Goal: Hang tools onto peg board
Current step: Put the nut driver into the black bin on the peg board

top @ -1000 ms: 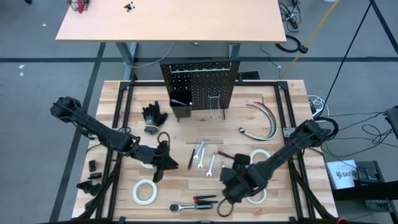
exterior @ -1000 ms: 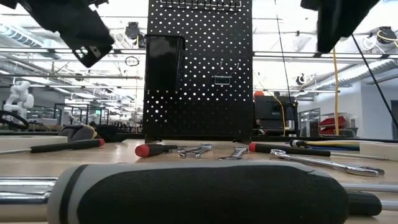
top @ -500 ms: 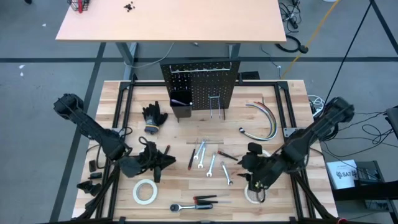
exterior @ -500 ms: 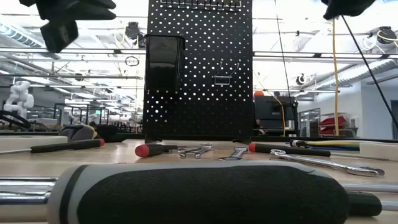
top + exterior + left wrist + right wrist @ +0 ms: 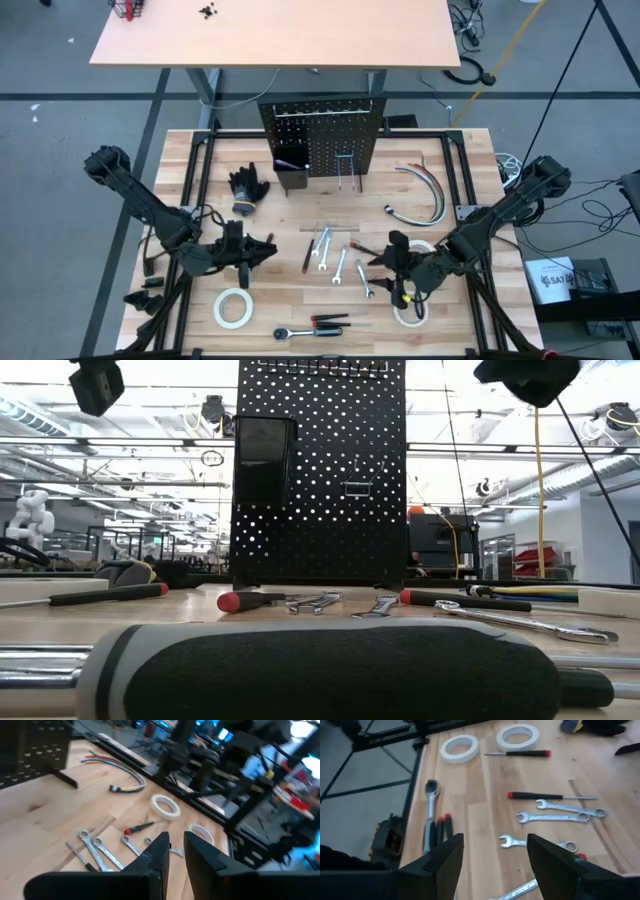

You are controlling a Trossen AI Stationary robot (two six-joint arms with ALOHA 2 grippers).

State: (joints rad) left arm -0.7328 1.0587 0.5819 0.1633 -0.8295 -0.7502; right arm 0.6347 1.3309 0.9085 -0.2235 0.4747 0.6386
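The black peg board (image 5: 320, 140) stands upright at the table's far middle, with a box bin (image 5: 290, 170) and wire hooks (image 5: 350, 170) on it. Silver wrenches (image 5: 322, 250) lie flat on the table at mid-table, beside a red-handled screwdriver (image 5: 365, 249). A ratchet (image 5: 298, 331) and screwdrivers (image 5: 330, 322) lie near the near edge. White tape rolls (image 5: 232, 307) (image 5: 410, 312) lie on the table. My left gripper (image 5: 268, 248) hovers left of the wrenches, open by a narrow gap (image 5: 175, 851). My right gripper (image 5: 380, 263) hovers right of them, half open (image 5: 495, 865). Neither has anything between its fingers.
Black gloves (image 5: 247, 188) lie left of the peg board, and curved cables (image 5: 425, 190) lie at its right. In the low view the ratchet's thick handle (image 5: 320, 670) fills the foreground. A second table (image 5: 270, 30) stands beyond the far edge.
My left gripper has risen and swung round so that it points toward the table's right. My right gripper has drawn back from beside the ratchet toward the far edge and has tipped up from pointing steeply down. The tools have stayed where they lay.
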